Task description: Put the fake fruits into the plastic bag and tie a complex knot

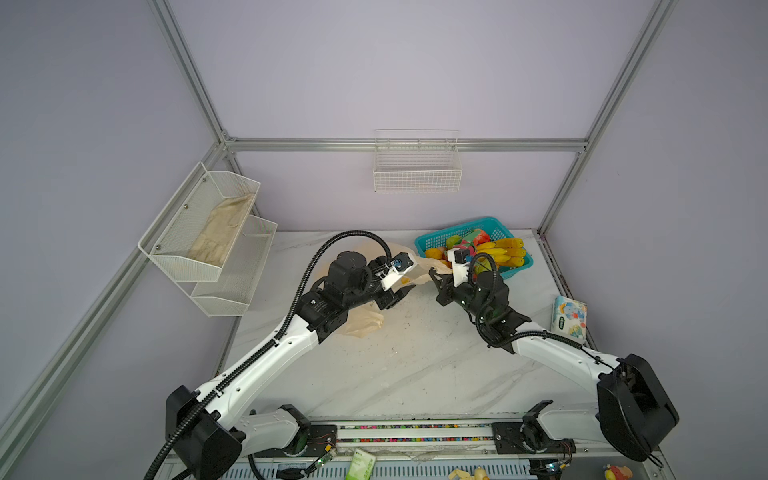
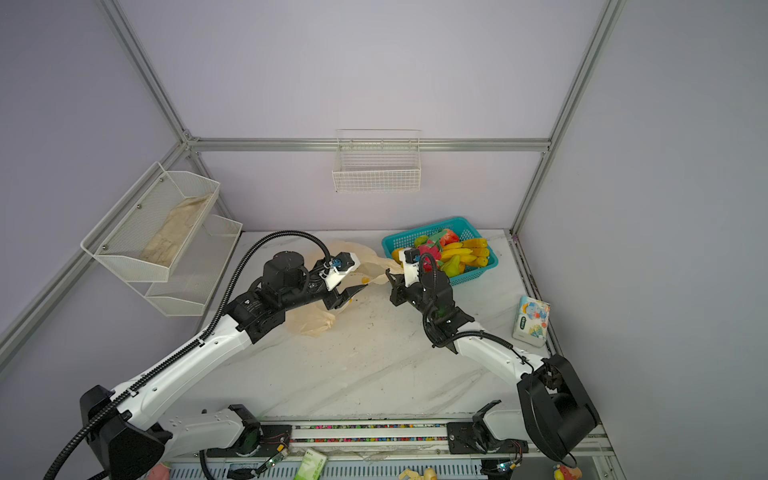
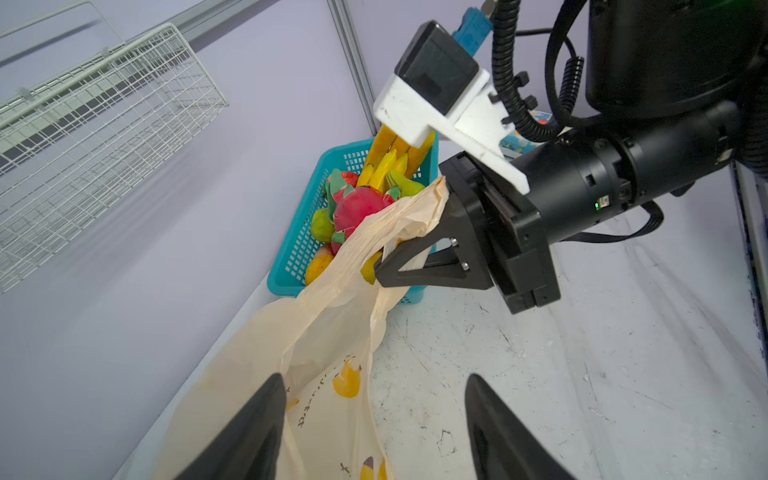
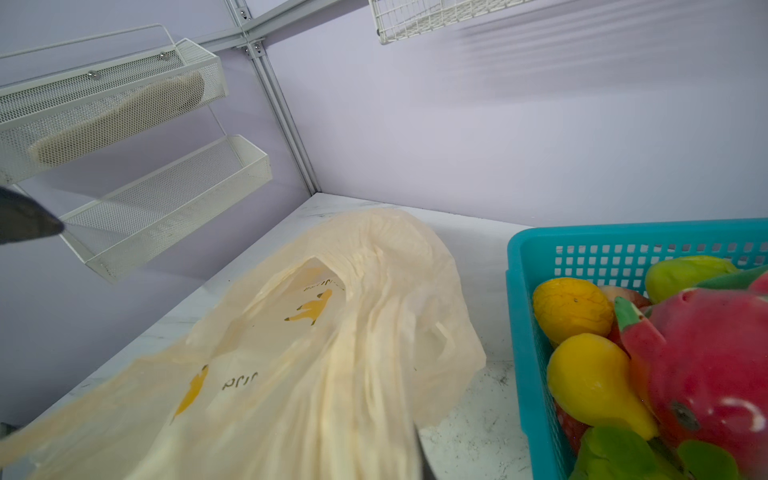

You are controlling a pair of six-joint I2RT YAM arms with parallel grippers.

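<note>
The plastic bag (image 1: 360, 325) (image 2: 311, 323) (image 3: 316, 332) (image 4: 332, 332), cream with printed bananas, lies crumpled on the marble table, stretched between both arms. My right gripper (image 1: 434, 274) (image 2: 388, 275) (image 3: 380, 275) is shut on the plastic bag's bunched upper edge, lifting it beside the teal basket (image 1: 453, 231) (image 2: 419, 235) (image 3: 299, 249) (image 4: 523, 332). My left gripper (image 1: 405, 291) (image 2: 356, 291) (image 3: 374, 419) is open; bag film lies by one finger and bare table shows between them. The fake fruits (image 1: 498, 249) (image 2: 455, 249) (image 3: 357, 203) (image 4: 706, 353) fill the basket. The knot is not in view.
A white wire basket (image 1: 417, 174) hangs on the back wall. A two-tier mesh shelf (image 1: 203, 232) holding cream material is fixed to the left wall. A tissue pack (image 1: 569, 318) stands at the table's right edge.
</note>
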